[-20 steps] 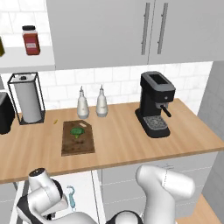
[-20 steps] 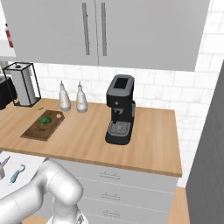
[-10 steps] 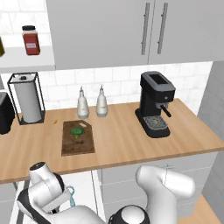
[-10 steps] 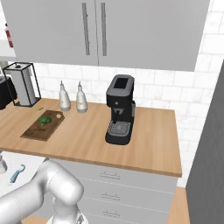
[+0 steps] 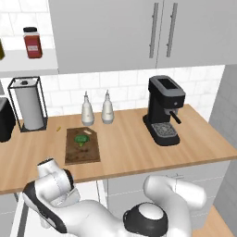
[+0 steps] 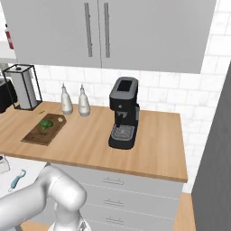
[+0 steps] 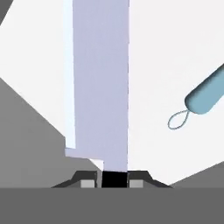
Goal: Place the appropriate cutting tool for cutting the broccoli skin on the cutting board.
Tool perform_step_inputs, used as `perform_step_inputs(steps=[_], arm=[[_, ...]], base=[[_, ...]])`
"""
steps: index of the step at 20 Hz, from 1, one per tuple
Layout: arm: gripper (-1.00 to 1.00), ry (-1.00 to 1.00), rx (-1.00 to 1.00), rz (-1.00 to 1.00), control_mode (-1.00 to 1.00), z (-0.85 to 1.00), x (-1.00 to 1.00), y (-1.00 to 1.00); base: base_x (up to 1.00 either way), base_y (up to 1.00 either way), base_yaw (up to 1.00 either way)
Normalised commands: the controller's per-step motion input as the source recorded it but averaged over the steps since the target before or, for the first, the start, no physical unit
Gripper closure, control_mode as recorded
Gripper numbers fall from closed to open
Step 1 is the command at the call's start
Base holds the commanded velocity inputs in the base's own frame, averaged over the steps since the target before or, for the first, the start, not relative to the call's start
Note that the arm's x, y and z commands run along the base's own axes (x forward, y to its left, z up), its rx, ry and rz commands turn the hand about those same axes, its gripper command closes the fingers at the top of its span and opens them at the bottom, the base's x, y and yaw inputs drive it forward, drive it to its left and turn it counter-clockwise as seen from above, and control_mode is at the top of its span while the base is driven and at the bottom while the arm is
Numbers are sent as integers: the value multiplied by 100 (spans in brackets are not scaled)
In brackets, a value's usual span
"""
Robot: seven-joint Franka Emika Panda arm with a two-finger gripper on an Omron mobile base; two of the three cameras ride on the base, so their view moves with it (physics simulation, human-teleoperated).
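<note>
In the hand view the cutting tool [image 7: 100,87], a knife with a long silver blade, runs straight up from my gripper [image 7: 113,180]. The jaws are shut on its black handle. It lies over a white surface that looks like an open drawer's floor, below the counter. The dark brown cutting board [image 5: 82,146] [image 6: 45,130] lies on the wooden counter with the small green broccoli [image 5: 82,139] [image 6: 45,122] on its far end. My arm bends low at the counter's front left, well below the board.
A light-blue loop-ended peeler [image 7: 205,94] [image 6: 17,179] lies to the right of the blade on the same white surface. On the counter stand two bottles [image 5: 88,109], a paper towel holder [image 5: 28,104] and a black coffee machine [image 5: 164,111] [image 6: 122,113].
In the left base view my arm's white links have swung up and to the right, and they now cover the blue peeler seen there earlier. The counter's things have not moved.
</note>
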Motion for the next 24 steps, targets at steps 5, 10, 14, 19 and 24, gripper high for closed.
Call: perform_step_inputs(steps=[5,10,14,19,24], arm=[[100,10,8,21,-100,100,-58,-19],[100,3,9,13,-100,100,-49,-34],[100,0,10,5,-100,100,-16,-36],[100,-3,12,1,-100,90,43,-31],[100,-6,13,3,-100,58,87,-30]], base=[[0,0,0],[0,0,0],[0,0,0],[0,0,0],[0,0,0]])
